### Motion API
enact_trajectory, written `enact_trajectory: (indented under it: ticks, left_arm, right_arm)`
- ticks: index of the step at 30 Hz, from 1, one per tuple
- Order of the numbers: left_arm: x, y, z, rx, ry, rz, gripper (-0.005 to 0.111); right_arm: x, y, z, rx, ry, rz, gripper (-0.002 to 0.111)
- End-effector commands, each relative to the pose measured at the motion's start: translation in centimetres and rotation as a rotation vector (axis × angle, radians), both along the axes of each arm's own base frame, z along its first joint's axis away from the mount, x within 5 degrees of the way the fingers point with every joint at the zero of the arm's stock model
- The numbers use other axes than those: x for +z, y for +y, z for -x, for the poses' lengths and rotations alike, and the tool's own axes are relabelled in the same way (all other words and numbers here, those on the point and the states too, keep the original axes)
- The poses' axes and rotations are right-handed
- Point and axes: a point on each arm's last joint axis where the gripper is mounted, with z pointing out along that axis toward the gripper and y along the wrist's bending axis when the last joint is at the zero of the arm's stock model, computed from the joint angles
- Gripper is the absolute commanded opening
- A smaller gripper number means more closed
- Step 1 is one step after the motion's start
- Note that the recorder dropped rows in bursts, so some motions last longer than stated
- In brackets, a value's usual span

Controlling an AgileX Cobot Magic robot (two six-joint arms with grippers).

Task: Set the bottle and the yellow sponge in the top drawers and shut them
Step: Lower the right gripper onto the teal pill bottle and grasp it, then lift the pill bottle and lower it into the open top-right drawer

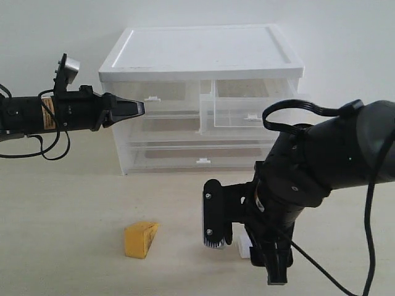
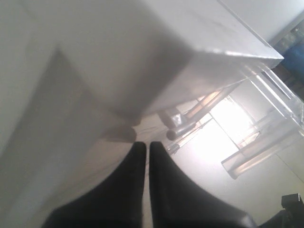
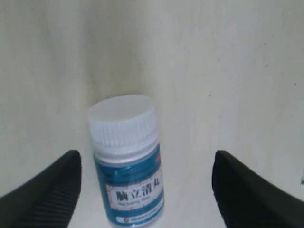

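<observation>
Two wide-spread fingers (image 3: 45, 190) of the right end effector (image 3: 146, 164) flank the bottle (image 3: 127, 156), apart from it, holding nothing.

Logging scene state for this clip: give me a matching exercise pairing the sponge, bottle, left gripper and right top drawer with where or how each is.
1 yellow sponge
2 bottle
3 left gripper
4 right top drawer

A pulled out
B shut, tips by the left top drawer
C inside the open right gripper
D alone on the table

Pairs: 1-D, 2-C, 3-B, 4-A
</observation>
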Motion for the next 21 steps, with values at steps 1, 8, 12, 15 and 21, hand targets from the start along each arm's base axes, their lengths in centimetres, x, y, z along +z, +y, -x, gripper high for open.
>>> enact_trajectory:
  ticks: [1, 8, 12, 15, 21]
  left_arm:
    - [-0.1, 1.1, -1.4, 0.145, 0.018, 0.003, 0.004]
    - [-0.1, 1.1, -1.4, 0.145, 0.018, 0.003, 0.004]
    - [-0.1, 1.1, -1.4, 0.145, 0.018, 0.003, 0.004]
    - [-0.1, 1.1, -1.4, 0.145, 0.018, 0.003, 0.004]
    - [0.0, 1.1, -1.4, 0.148, 0.018, 0.005, 0.004]
  right_arm:
    - [-1.2, 0.0, -0.2, 0.032, -0.003, 0.033, 0.067]
    - [-2.7, 0.0, -0.3, 0.035, 0.029, 0.062, 0.056]
    - [-2.4, -0.1, -0.5, 0.05, 0.023, 0.103, 0.008]
    - [-0.1, -0.3, -0.9, 0.036, -0.018, 0.125, 0.001]
    - [9.4, -1.0, 0.5, 0.037, -0.252, -0.125, 0.0]
